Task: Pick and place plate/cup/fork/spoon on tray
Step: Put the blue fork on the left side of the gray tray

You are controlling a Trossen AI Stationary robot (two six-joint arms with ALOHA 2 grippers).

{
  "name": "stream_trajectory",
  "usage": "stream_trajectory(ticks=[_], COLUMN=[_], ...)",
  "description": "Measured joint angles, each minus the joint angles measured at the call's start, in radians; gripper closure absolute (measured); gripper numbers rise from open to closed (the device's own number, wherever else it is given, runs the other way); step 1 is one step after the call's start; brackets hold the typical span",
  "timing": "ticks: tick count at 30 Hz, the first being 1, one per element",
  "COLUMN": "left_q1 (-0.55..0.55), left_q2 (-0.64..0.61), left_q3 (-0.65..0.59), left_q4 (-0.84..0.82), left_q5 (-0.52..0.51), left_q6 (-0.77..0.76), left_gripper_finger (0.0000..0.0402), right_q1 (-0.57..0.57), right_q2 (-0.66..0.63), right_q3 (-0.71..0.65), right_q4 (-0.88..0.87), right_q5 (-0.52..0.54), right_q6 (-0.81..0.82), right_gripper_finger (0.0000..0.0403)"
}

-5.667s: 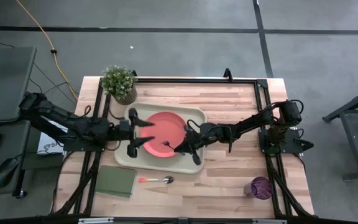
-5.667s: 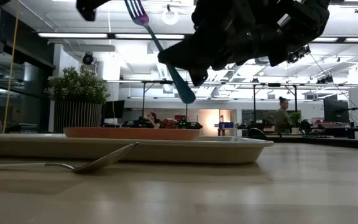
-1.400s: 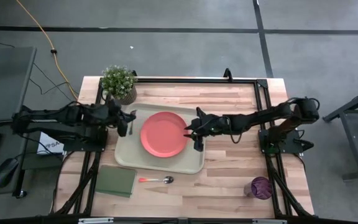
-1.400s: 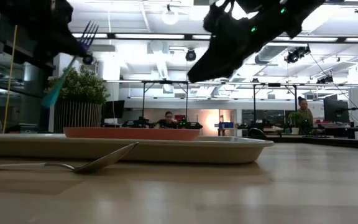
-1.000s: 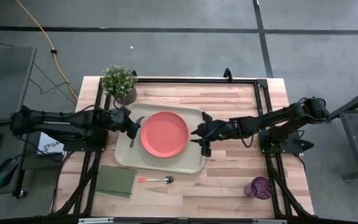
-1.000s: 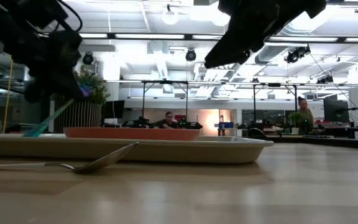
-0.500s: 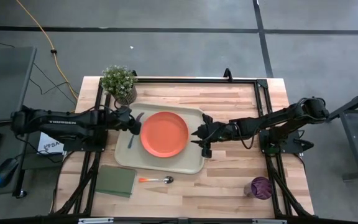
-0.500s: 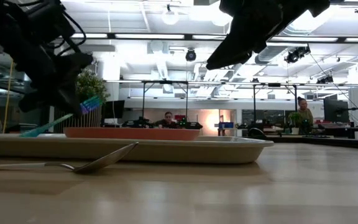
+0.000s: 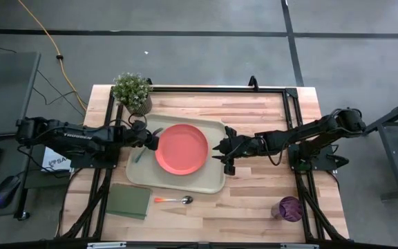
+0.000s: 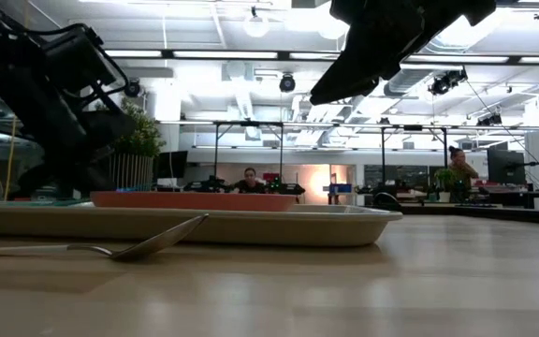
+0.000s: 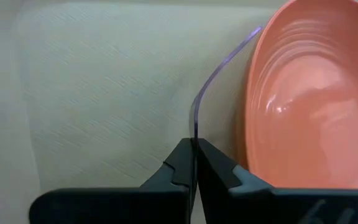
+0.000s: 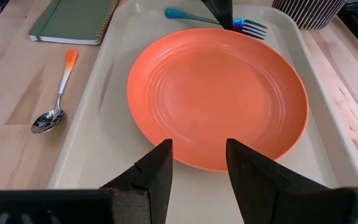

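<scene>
On the tray [image 9: 185, 185], fork [image 12: 216, 19] lengthwise beside plate [image 9: 181, 149] (tines toward the plant [image 9: 132, 90]), left end effector [image 9: 148, 139] clamped on it.

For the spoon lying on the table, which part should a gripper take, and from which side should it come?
A reasonable choice is the orange handle of the spoon, gripped from straight above with the fingers across its width. The spoon lies flat on the bare table, between the tray and the table's front edge, with nothing touching it. The handle is straight and narrow, while the metal bowl is rounded and would probably slip.
</scene>
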Motion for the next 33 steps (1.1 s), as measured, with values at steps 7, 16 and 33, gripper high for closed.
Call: stream_trajectory(ticks=[7, 16, 33], left_q1=[0.000, 0.000, 0.000], left_q2=[0.000, 0.008, 0.106], left_q3=[0.000, 0.000, 0.003], left_q4=[0.014, 0.008, 0.000], left_q5=[0.003, -0.017, -0.043], left_q6=[-0.031, -0.034, -0.030], left_gripper_finger=[0.0402, 0.0399, 0.0347], right_q1=[0.000, 0.000, 0.000], right_q2=[0.000, 0.000, 0.001], right_q3=[0.000, 0.000, 0.000], right_q4=[0.000, 0.000, 0.000], right_q5=[0.000, -0.005, -0.003], right_q6=[0.004, 0.007, 0.018], right_gripper_finger=[0.0261, 0.0261, 0.0261])
